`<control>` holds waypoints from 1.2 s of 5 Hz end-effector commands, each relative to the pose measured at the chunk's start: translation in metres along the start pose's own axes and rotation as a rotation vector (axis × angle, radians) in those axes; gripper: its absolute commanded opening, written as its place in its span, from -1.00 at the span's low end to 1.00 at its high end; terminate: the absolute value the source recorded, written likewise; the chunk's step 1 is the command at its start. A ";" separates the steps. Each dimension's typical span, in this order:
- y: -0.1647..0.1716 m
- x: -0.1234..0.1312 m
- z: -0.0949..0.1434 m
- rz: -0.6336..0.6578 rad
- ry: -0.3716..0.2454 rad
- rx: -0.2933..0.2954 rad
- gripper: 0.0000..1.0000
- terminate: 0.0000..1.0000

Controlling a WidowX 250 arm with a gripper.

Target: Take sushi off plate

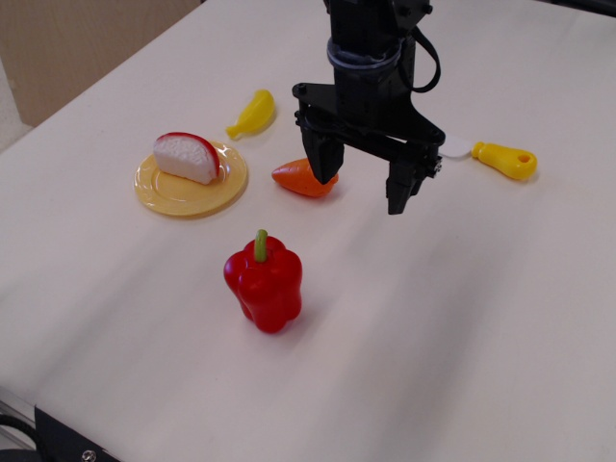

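White half-dome sushi toy with red top (188, 156) sits on glossy round yellow plastic plate (191, 183). Black gripper (361, 188) hangs apart, fingers spread, empty (matte metal).

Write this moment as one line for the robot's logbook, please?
gripper: open, empty, raised beside carrot | sushi: on plate, untouched | step: sushi not yet grasped
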State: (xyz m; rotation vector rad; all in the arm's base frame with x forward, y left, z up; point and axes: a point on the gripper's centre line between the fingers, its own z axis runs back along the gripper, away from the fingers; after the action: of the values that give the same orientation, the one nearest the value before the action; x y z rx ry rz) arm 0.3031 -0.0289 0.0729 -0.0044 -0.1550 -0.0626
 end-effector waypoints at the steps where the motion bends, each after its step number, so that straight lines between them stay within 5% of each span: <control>1: 0.000 0.000 0.000 0.000 0.000 0.000 1.00 -1.00; 3: 0.027 -0.010 0.019 0.496 -0.077 0.059 1.00 -1.00; 5: 0.077 0.008 0.009 1.001 -0.068 0.082 1.00 -1.00; 6: 0.104 0.010 0.013 1.220 -0.112 0.111 1.00 -1.00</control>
State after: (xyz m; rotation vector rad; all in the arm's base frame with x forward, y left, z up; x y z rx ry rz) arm 0.3164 0.0749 0.0763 0.0233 -0.2038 1.1873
